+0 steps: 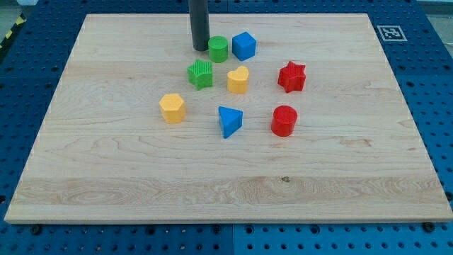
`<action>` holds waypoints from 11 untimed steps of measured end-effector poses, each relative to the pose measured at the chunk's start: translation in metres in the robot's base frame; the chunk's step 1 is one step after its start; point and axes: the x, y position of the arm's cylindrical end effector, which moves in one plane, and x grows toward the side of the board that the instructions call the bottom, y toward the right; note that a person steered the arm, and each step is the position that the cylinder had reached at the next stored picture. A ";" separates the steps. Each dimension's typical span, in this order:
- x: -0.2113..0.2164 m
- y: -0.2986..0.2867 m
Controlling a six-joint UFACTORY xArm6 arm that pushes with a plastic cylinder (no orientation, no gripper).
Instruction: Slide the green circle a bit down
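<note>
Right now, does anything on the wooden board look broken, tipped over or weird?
Nothing stands out. All eight coloured blocks sit upright and whole on the wooden board. My tip rests just left of the green circle block, with the green star block below.

Pale wooden board point(226, 177) fills most of frame, grain running left to right, small dark knot low and right of centre. Board edges taper toward top of frame. Beneath and around it, blue perforated table surface point(432, 92) with regular rows of small holes, visible along left, right and bottom edges. Square black-and-white marker tag point(390, 32) at upper right, just off board corner. Yellow-black striped strip point(10, 33) at upper left edge. Light even, soft, shadows faint.
</note>
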 end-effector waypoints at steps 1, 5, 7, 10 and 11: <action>-0.010 -0.019; -0.022 0.023; -0.012 0.039; 0.000 0.040; -0.034 0.040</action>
